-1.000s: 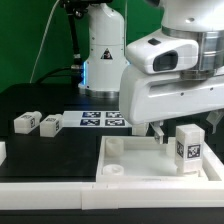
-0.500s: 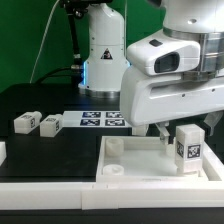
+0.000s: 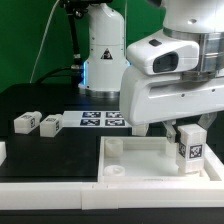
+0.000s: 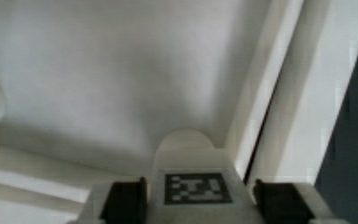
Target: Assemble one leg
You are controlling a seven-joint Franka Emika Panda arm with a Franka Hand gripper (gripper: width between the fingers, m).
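A leg (image 3: 188, 150), a small white block with a square tag, stands upright on the large white panel (image 3: 135, 158) at the exterior view's right. My gripper (image 3: 184, 133) is down over it with its fingers against both of its sides. In the wrist view the leg (image 4: 194, 160) fills the gap between the two dark pads (image 4: 130, 200), tag facing the camera. My gripper (image 4: 197, 196) is shut on the leg. The panel (image 4: 123, 80) lies under it.
Two more legs (image 3: 25, 122) (image 3: 50, 123) lie on the black table at the exterior view's left. The marker board (image 3: 100, 119) lies behind the panel. Another white part (image 3: 2, 151) shows at the left edge. The robot base (image 3: 100, 50) stands at the back.
The visible finger has moved in from the left of the leg to its side; the hand body has not moved. The leg has shifted slightly to the right.
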